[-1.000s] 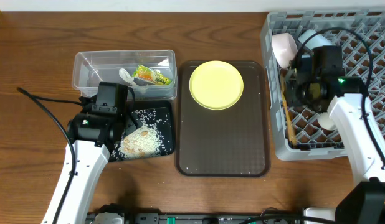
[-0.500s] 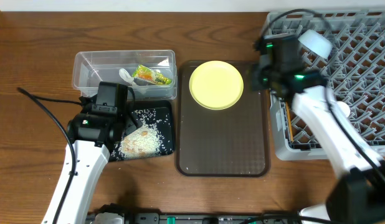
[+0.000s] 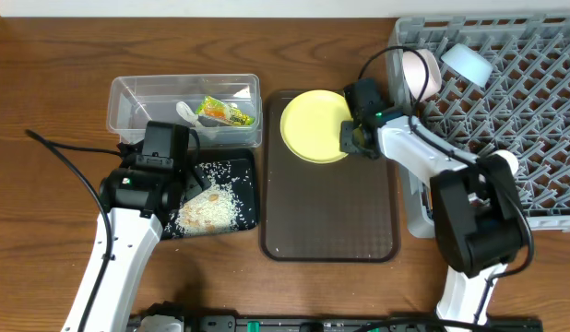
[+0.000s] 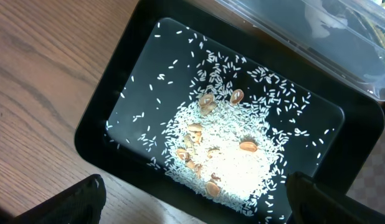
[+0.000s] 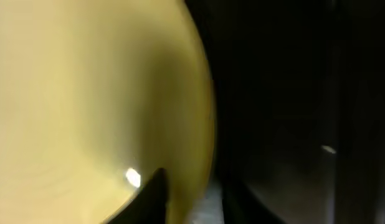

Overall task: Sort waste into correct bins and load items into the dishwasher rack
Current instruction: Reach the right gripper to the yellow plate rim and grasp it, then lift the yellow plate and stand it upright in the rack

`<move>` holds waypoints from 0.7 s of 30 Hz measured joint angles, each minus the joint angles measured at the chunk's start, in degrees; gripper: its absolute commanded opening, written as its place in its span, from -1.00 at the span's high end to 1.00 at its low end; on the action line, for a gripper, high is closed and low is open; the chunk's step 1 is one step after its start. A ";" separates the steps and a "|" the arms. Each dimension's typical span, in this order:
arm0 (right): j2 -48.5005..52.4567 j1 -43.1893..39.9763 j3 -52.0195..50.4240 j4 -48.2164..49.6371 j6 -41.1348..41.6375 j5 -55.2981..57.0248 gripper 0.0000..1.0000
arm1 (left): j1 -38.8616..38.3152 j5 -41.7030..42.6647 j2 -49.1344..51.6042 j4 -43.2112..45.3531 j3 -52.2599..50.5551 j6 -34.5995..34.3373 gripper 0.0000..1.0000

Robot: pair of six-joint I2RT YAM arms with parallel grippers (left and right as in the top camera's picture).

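- On the large flat brown serving tray [image 3: 331, 212], the round pale-yellow plate [image 3: 308, 124] lies at the far end.
- The right gripper [image 3: 351, 138] is at the plate's right rim. One dark fingertip [image 5: 152, 193] shows over the rim, but I cannot tell whether the jaws are spread or pressed together.
- The left gripper [image 4: 195, 199] hovers with its fingers spread wide over the black rectangular plastic tray [image 4: 111, 93], which holds loose whitish rice [image 4: 236, 168].
- The clear rectangular plastic tub [image 3: 128, 101] contains the green-yellow-orange snack wrapper [image 3: 225, 113] and the white crumpled scrap [image 3: 186, 112].
- The grey lattice plastic rack [image 3: 525, 92] holds the white bowl [image 3: 419, 74] and the light-blue bowl [image 3: 467, 63].
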 measured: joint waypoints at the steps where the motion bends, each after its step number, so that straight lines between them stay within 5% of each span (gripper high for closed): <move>1: 0.00 0.04 0.09 -0.07 0.48 0.04 0.86 | 0.00 -0.02 0.00 0.02 0.00 0.00 -0.88; 12: -2.43 -0.74 0.68 -3.78 2.49 0.20 0.98 | 0.00 0.00 0.00 -0.35 0.00 0.00 -0.88; 21: -21.66 -7.39 0.35 -5.18 -9.07 3.06 0.98 | 0.00 0.00 0.00 -0.46 0.00 0.00 -0.88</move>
